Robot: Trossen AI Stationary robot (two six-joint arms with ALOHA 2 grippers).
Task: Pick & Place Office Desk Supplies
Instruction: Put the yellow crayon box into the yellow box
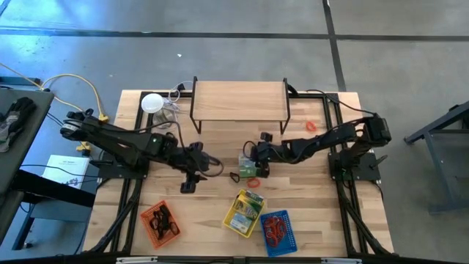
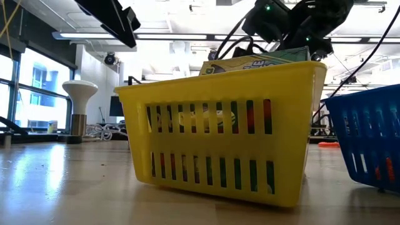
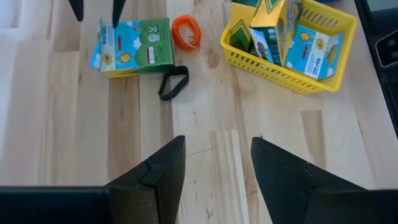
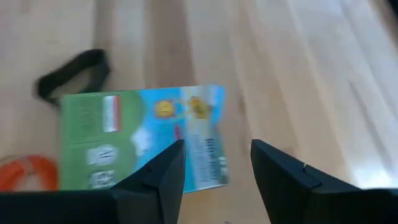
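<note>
Right gripper (image 4: 214, 171): fingers spread, released, poised over the crayon box (image 4: 146, 137) lying flat on the tabletop (image 3: 62, 124), presumably for a fresh grasp | left gripper (image 3: 214, 168): parted, empty, waiting beside | yellow basket (image 3: 292, 65): held similar boxes, the likely destination; black band (image 3: 174, 83) and orange coil (image 3: 186, 31) lay by the box

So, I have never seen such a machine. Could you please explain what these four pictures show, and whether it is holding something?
It is a robot with two dark arms at a wooden table. One camera looks down from above, one sits at table level, and one rides on each wrist. The left gripper hovers open over bare wood. The right gripper is open above a green-and-blue box, holding nothing. Beside that box lie a black loop and an orange coil. Three small baskets stand near the front: orange, yellow and blue.
</note>
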